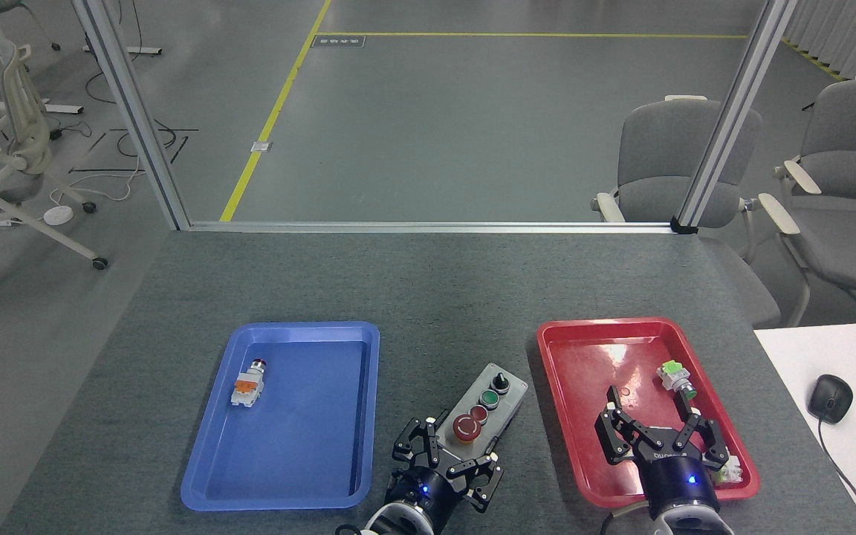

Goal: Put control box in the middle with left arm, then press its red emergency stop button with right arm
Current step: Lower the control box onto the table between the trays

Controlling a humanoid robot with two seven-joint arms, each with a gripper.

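Two trays: blue tray (212,475) lower left of centre, red tray (584,386) lower right of centre, both flat on the grey table (428,282).
Table: fills the lower half of the frame, with chairs (658,156) beyond its upper right corner.
Control box (506,394): lying on the table between the two trays, bottom centre of the frame, slanted from lower left to upper right.
Left gripper (446,464): bottom centre, fingers spread apart around the near end of the control box; contact with the box not clear.
Right gripper (657,438): lower right, above the red tray, fingers splayed wide, nothing between them.
Red emergency stop button (467,427): at the lower-left end of the control box, just above the left gripper's fingers.
Other controls: small red button, green button (489,398), black knob (501,381) in a row toward the upper right.
White-and-orange switch (247,386): in the upper left part of the blue tray.
Green-capped switch (675,377): in the upper right part of the red tray, just beyond the right gripper.
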